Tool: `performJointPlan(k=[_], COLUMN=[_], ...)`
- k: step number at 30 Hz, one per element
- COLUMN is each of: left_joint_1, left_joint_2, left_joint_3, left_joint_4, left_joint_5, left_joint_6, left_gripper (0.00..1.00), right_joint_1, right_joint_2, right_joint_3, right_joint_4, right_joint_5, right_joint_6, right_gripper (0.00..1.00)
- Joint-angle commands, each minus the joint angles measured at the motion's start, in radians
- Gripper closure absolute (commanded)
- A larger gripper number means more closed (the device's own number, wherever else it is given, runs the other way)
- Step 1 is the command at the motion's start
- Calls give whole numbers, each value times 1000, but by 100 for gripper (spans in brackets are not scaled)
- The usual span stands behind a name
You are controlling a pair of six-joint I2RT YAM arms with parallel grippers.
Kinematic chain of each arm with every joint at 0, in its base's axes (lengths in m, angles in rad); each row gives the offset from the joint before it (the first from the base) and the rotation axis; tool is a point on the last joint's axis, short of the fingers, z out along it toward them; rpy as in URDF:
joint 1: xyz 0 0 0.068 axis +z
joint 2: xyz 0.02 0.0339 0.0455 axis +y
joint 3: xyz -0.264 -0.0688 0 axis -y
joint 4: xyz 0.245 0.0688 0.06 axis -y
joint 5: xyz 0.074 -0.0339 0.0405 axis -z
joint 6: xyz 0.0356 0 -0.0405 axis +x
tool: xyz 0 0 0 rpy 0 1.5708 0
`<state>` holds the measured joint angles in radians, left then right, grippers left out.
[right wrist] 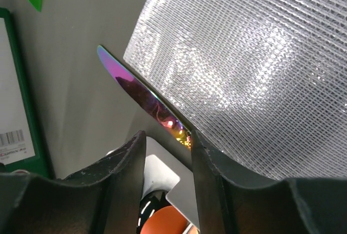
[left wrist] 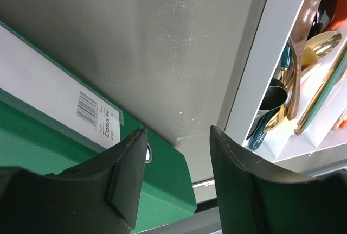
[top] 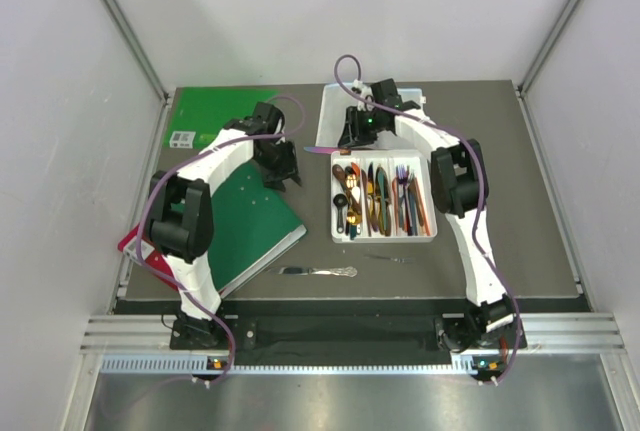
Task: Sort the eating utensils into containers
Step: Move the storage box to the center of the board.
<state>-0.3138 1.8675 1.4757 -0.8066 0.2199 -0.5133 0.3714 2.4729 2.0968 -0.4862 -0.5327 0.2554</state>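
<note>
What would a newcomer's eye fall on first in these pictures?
Probably the iridescent knife, lying by the open jaws of the right gripper beside a shiny mesh sheet at the far side of the table. Next come the white tray at centre, packed with colourful utensils, and the large green book on the left by the open, empty left gripper. A silver knife lies loose in front of the tray.

The white tray (top: pixel 384 239) holds mixed cutlery (top: pixel 380 201). The right claw (right wrist: pixel 168 136) is open near an iridescent knife (right wrist: pixel 138 93). A silver knife (top: pixel 318 271) lies near the tray.
</note>
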Motion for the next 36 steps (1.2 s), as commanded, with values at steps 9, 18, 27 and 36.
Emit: performJointPlan(k=[9, 18, 27, 36], left_joint_1=[4, 4, 4, 4], left_joint_2=[-18, -13, -13, 12], left_joint_3=[-9, -28, -43, -29], left_joint_4=[20, 23, 23, 24], left_joint_5=[3, 9, 16, 30], left_joint_6=[18, 16, 22, 25], left_gripper=[46, 46, 46, 46], right_joint_1=[43, 32, 26, 35], right_joint_2=[-22, 41, 20, 73], right_joint_3=[54, 88, -18, 28], right_joint_4=[29, 26, 0, -26], right_joint_5=[-84, -84, -13, -72], right_joint_6=[27, 51, -8, 13], right_gripper=[61, 59, 60, 62])
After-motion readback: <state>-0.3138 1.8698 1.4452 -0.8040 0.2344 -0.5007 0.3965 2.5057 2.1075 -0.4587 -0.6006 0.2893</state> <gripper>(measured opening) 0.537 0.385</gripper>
